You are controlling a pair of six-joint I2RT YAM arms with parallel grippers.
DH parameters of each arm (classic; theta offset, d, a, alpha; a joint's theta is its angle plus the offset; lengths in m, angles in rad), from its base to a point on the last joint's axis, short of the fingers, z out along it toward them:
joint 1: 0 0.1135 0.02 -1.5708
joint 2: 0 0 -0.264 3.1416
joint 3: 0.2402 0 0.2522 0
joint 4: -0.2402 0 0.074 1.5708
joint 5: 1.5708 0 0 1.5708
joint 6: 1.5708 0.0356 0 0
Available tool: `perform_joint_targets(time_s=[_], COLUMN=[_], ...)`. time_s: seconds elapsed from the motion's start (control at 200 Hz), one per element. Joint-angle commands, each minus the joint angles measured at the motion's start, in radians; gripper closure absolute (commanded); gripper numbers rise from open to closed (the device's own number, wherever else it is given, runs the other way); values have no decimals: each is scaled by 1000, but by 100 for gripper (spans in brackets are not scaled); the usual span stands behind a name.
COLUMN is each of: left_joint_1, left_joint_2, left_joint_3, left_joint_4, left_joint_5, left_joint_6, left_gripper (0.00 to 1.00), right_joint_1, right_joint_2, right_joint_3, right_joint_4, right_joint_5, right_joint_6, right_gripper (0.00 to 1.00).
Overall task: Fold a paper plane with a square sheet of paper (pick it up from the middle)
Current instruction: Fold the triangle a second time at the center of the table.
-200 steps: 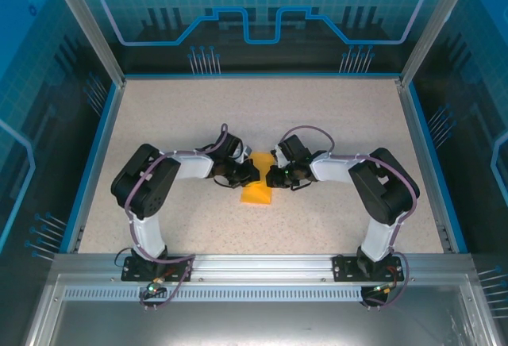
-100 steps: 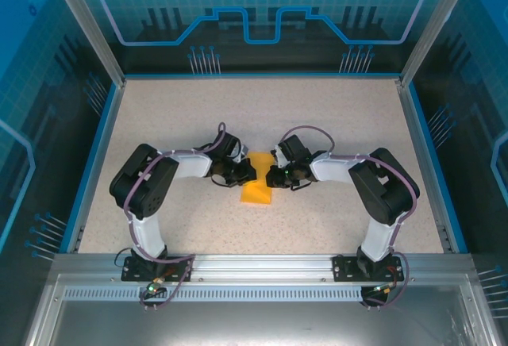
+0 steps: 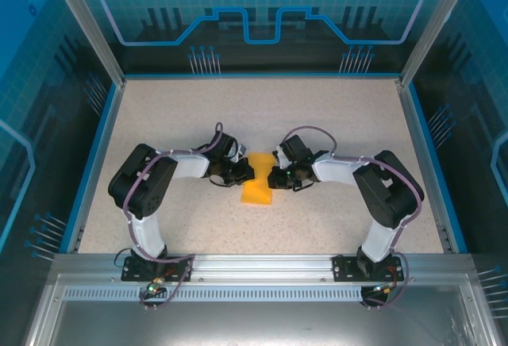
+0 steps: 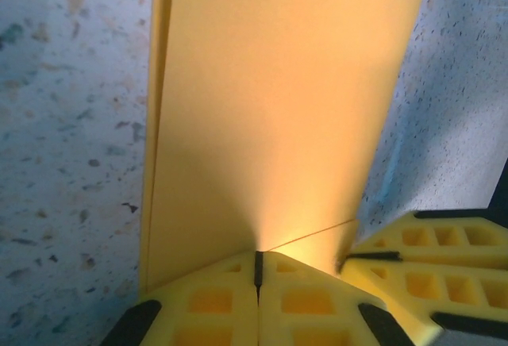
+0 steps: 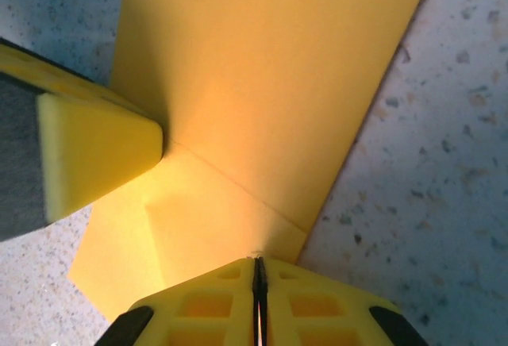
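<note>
Compared with a second ago, your left gripper (image 3: 245, 173) has slid a little to the left, away from the middle. More of the paper (image 3: 257, 191) now shows between it and the right gripper (image 3: 273, 178). The right arm's elbow has drifted slightly outward. The paper itself lies where it did.

Count what you have: one piece of orange-yellow paper, two arms and two grippers.

The paper lies flat on the speckled bench (image 3: 333, 116) near its middle, as a long strip with folded layers. The left wrist view shows a doubled edge along one side of the paper (image 4: 270, 108). The right wrist view shows a diagonal crease across the paper (image 5: 262, 76).

Your left gripper (image 4: 258, 271) has its fingers pressed together, tips at the paper's edge. Your right gripper (image 5: 255, 271) is closed the same way, tips on the paper. You cannot tell whether either one pinches a layer. The two grippers face each other across the strip, close together.
</note>
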Motion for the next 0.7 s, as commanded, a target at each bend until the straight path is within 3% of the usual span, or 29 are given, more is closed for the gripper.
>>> perform_joint_targets(time_s=[0.0, 0.35, 0.695], left_joint_1=[-7, -7, -8], left_joint_2=[24, 32, 27], left_joint_3=[-49, -59, -59], left_joint_4=[-76, -71, -94], left_joint_5=[-53, -63, -93], left_joint_6=[32, 13, 6], left_gripper=[95, 96, 97], right_joint_1=[26, 135, 156], right_joint_2=[-77, -37, 44], right_joint_3=[33, 28, 62], right_joint_4=[-59, -14, -66], right_joint_5=[-26, 7, 44], right_joint_6=[-9, 41, 34], right_gripper=[89, 89, 90])
